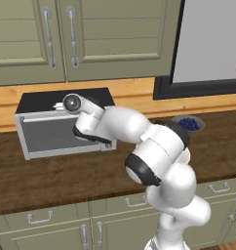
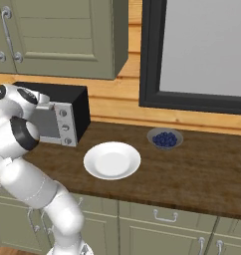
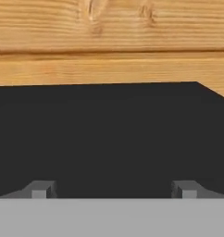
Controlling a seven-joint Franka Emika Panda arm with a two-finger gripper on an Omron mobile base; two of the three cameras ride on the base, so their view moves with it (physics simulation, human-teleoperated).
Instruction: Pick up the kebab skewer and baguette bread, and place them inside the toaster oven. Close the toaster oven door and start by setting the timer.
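The toaster oven (image 1: 66,128) is seen standing on the dark wood tabletop (image 1: 51,178), backed against the light wood wall strip (image 1: 129,93). Its long axis is laid along the wall; its front is turned out toward the tabletop edge. The toaster oven door (image 1: 51,133) is seen shut and upright, with the greyish window facing forward. The black top (image 3: 109,139) is seen close up in the hand view, with pale wood planks beyond it. The three round knobs (image 2: 64,127) are stacked in a column on the right panel, noted in the right base view.

The fingers (image 3: 114,190) are held wide apart above the oven's black top, and nothing is gripped between them. The hand is seen at the oven's upper front edge in the left base view.

A white plate (image 2: 112,160) is noted on the tabletop to the right of the oven, well apart from it. A small bowl of blueberries (image 2: 165,139) is set farther right, nearer the wall. Green cupboards (image 1: 90,34) are hung above, and a dark-framed window (image 2: 202,50) is set to their right. Drawers with metal handles (image 2: 165,216) are fitted beneath the tabletop.
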